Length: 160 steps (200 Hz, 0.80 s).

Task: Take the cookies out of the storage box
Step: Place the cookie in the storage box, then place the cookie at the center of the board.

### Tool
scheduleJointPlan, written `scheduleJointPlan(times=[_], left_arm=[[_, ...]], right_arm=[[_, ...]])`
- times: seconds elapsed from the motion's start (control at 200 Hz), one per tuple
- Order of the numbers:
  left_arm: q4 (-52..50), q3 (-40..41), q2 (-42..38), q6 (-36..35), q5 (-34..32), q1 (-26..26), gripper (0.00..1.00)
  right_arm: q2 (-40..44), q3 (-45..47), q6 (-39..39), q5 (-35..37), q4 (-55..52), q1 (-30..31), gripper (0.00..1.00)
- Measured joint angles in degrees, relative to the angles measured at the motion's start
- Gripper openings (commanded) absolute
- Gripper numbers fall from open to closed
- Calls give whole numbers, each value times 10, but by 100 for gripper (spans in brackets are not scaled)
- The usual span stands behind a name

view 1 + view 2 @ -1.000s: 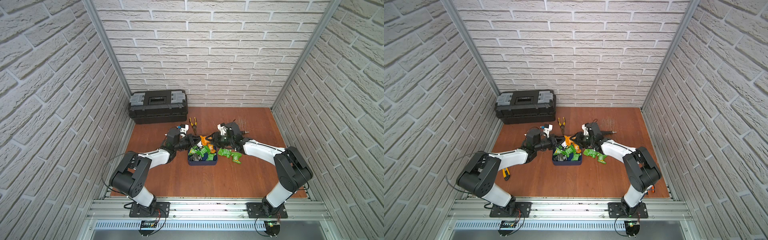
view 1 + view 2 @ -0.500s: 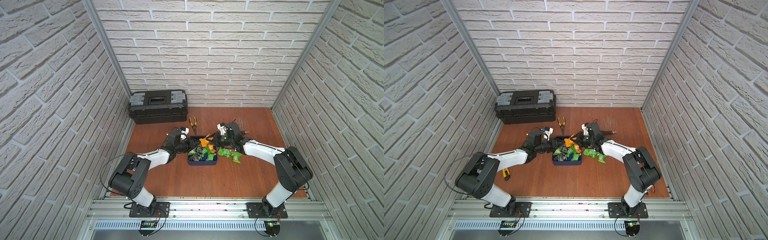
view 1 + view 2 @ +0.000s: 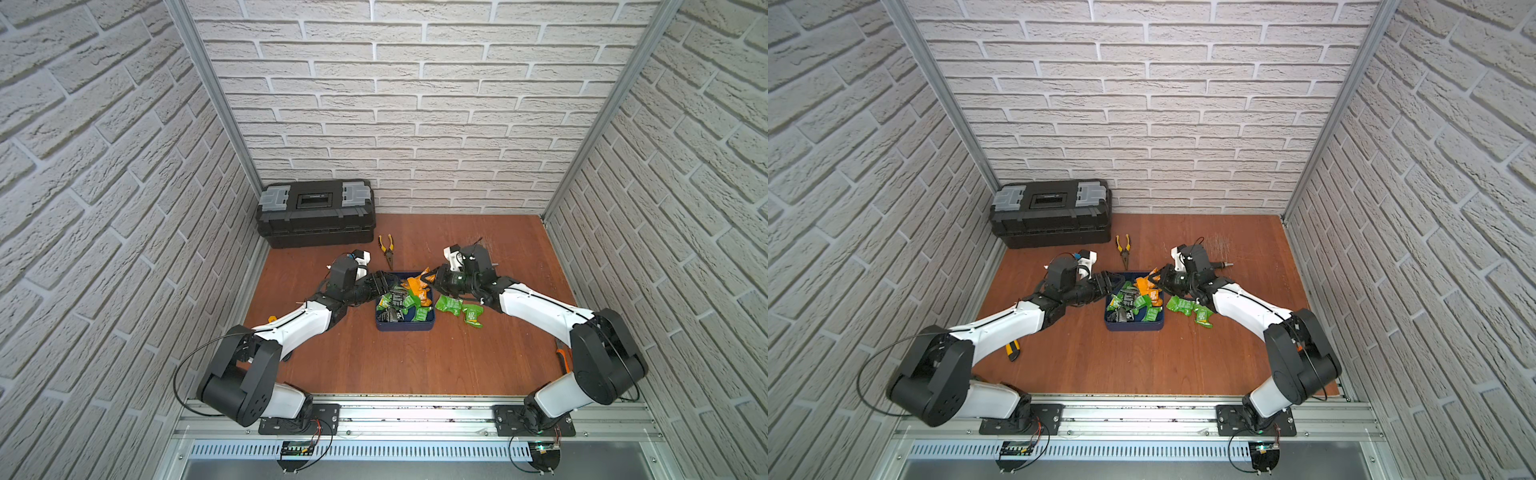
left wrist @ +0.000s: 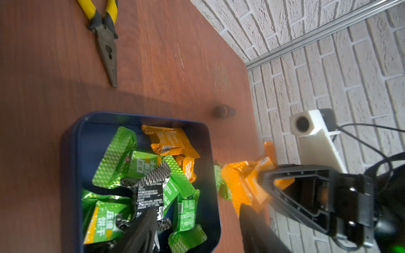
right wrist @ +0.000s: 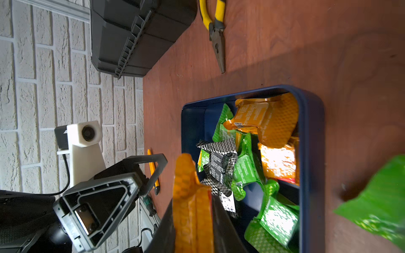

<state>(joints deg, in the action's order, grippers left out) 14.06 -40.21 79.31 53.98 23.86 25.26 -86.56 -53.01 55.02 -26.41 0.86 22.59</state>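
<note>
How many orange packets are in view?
3. Two orange packets lie in the blue tray, on its side nearest the right arm; a third packet is pinched in the right claw beside the rim. More may hide under green packets.

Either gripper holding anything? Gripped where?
Right gripper: shut on a crinkly orange foil cookie packet, pinched at one end, the rest sticking out. Left gripper: open at the navy blue storage box, holding nothing.

Wooden tabletop (image 3: pixel 374 365) with toolbox (image 3: pixel 316 214), pliers (image 3: pixel 387 249), storage box (image 3: pixel 405 329), loose cookies (image 3: pixel 459 309)
</note>
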Motion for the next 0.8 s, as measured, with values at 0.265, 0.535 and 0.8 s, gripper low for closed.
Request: scheduleJointPlan(times=[0.265,0.535,0.8], left_arm=[[-87,-16,-44,-64,-63,2,68],[-125,-16,-48,-92,-100,5,67],[-159,-19,-48,-110,-124,5,66]], right_arm=[[81,27,-37,31,-84,-72,11],[96,30,-79,91,-176,-115,11],[62,19,-94,111,-199,-115,10]])
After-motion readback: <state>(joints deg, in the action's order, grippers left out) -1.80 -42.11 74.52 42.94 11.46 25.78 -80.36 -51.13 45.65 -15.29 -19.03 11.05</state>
